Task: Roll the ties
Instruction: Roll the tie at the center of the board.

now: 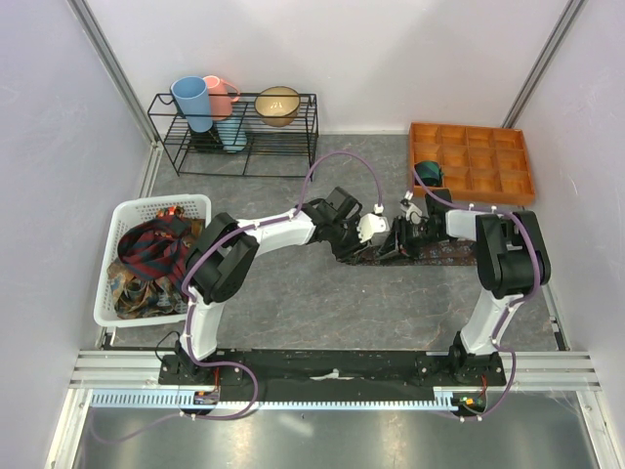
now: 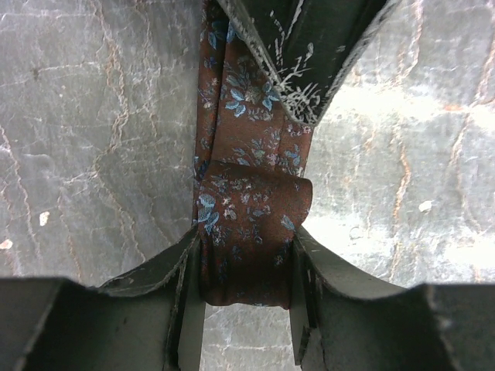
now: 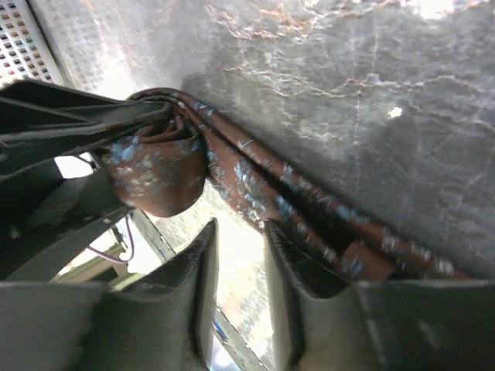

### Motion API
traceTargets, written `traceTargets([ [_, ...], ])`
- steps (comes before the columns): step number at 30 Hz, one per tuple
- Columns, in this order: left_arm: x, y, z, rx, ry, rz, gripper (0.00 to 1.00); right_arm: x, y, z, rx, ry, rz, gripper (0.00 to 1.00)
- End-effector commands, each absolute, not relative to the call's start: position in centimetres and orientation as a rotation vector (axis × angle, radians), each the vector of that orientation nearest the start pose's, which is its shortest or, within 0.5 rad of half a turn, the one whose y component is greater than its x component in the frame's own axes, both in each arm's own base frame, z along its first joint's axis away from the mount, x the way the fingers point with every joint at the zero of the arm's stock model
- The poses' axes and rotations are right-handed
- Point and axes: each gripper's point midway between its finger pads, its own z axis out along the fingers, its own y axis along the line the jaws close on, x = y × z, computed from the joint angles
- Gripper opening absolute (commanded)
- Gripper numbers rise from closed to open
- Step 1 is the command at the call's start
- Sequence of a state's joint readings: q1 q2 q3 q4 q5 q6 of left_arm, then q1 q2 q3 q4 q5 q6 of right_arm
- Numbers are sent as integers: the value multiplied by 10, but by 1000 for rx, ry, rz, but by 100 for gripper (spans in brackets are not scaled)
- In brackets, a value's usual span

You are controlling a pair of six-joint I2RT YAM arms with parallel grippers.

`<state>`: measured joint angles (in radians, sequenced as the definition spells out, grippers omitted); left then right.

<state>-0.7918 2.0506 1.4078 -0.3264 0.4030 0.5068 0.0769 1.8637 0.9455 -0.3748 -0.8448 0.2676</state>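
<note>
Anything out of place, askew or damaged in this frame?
Nothing stands out. The left gripper pinches the rolled end of the maroon tie, its tail running along the table. The other ties lie heaped in the basket, and one teal roll sits in the tray.

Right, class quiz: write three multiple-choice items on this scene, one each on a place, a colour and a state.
1. Where is the white basket? A at the left of the table; B on the wire rack; C in the orange tray.
2. Flowers on the held tie are: A yellow; B blue; C green.
3. The left pincer is: A open; B shut on the tie; C holding a cup.
Key: A, it stands at the left edge; B, blue blooms on maroon-brown cloth; B, both fingers clamp the rolled end.
</note>
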Motion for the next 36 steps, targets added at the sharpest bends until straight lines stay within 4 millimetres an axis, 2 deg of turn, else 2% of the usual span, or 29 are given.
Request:
traceTargets([
  [1,300,-354,2,1751,2006,-512,17,311,174,55,27,2591,1342,46],
  [5,301,-355,1,1754,2007,-511,19,315,191,71,-7,2530,1426,57],
  [9,300,-355,0,1754,2010,-518,21,311,212,65,-32,2546,1461,58],
  [14,296,-357,0,1762,2004,-546,22,320,221,55,-27,2528,1437,57],
  [20,294,-359,0,1782,1986,-570,22,323,215,32,-13,2570,1352,42],
  [21,293,-358,1,1784,1985,-572,22,323,213,28,-9,2578,1338,32],
  [23,291,-360,1,1796,1973,-591,23,325,211,24,-7,2583,1315,21],
  [24,290,-360,1,1797,1972,-598,23,324,210,20,-2,2592,1305,9],
  [25,289,-360,2,1799,1971,-601,24,323,209,17,1,2605,1293,1],
  [27,288,-361,3,1801,1963,-616,27,322,205,10,18,2631,1253,0],
  [31,291,-371,18,1758,1922,-673,47,318,191,-6,58,2688,1154,0],
  [36,298,-385,37,1672,1883,-737,58,319,174,-17,113,2733,1055,0],
])
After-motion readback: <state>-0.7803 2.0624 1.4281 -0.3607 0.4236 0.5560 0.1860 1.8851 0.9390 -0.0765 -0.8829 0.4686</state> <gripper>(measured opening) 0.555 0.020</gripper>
